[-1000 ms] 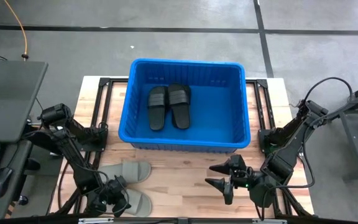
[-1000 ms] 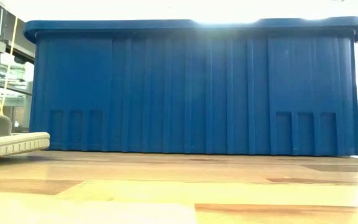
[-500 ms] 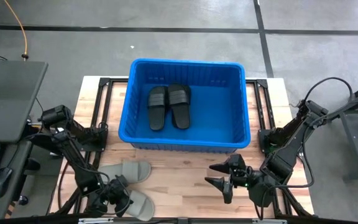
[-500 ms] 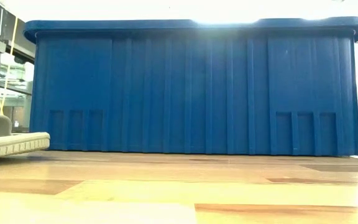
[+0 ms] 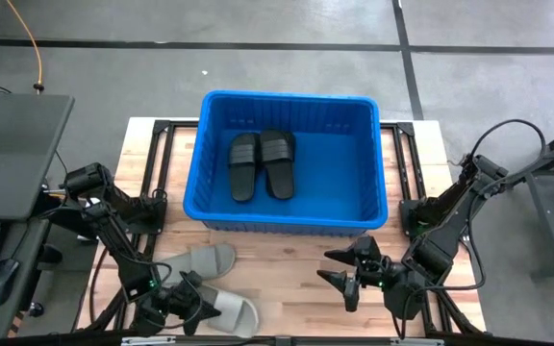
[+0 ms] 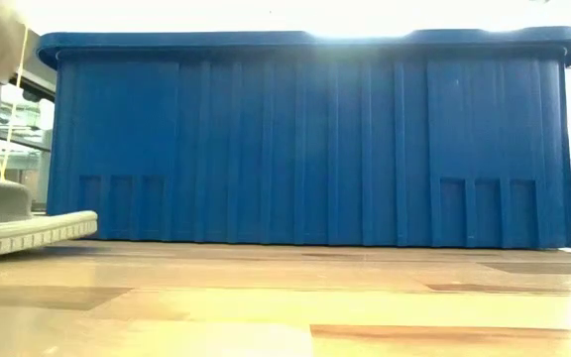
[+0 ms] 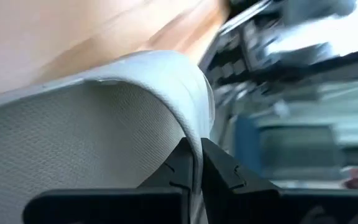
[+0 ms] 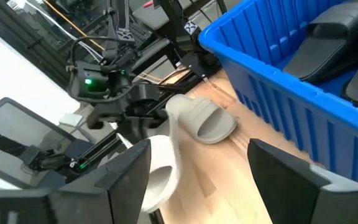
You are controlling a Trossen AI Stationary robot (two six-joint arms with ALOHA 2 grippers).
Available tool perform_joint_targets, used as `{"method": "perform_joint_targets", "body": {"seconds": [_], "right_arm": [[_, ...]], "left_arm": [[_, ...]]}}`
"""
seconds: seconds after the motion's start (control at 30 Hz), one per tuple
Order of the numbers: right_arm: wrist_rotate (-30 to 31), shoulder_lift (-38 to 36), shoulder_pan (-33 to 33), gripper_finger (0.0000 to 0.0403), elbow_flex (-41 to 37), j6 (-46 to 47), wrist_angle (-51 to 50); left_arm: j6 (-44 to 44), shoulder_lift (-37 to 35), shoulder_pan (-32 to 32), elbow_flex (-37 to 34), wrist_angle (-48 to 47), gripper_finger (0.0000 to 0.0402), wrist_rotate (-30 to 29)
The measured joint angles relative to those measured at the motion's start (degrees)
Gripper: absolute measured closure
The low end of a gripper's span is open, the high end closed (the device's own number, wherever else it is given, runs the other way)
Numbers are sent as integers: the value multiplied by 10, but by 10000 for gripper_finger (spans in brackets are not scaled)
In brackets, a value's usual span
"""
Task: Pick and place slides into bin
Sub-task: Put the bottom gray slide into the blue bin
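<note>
Since 1.0 s ago, left hand (image 5: 192,309) has pinched 1 grey slide (image 5: 227,309) by its edge and tilted it off the bench (image 5: 287,279); the other grey slide (image 5: 200,261) lies beside it. 2 black slides (image 5: 263,163) sit in the bin (image 5: 287,226); right hand (image 5: 339,269) waits with fingers spread wide and empty, so a lift toward the bin probably follows.

No legible text, label, brand, number or sign in any view; bin (image 5: 381,183) walls and slides (image 5: 262,161) carry no readable marking
</note>
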Motion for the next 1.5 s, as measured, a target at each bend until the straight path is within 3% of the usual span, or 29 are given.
{"method": "perform_joint_targets", "body": {"seconds": [0.13, 0.3, 0.57, 0.73, 1.0, 1.1, 1.33, 1.5], "right_arm": [[24, 0, 0, 146, 0, -21, -3], [120, 0, 22, 146, 0, -74, 27], [149, 0, 23, 146, 0, -87, 27], [98, 0, 3, 146, 0, -58, 27], [49, 0, -15, 146, 0, -60, 32], [45, 0, -11, 146, 0, -65, 32], [87, 3, 6, 146, 0, -175, 74], [83, 3, -20, 146, 0, -184, 67]], "left_arm": [[48, 0, 1, 0, 98, 398, -67], [161, -1, 1, 0, 282, 399, -174], [427, -1, 29, 10, 565, 400, -223], [578, -2, 87, 66, 628, 400, -208], [719, -2, 199, 150, 632, 401, -70], [752, -2, 226, 167, 632, 401, -50], [684, -2, 291, 169, 601, 401, -7], [654, -2, 331, 167, 584, 401, 22]]}}
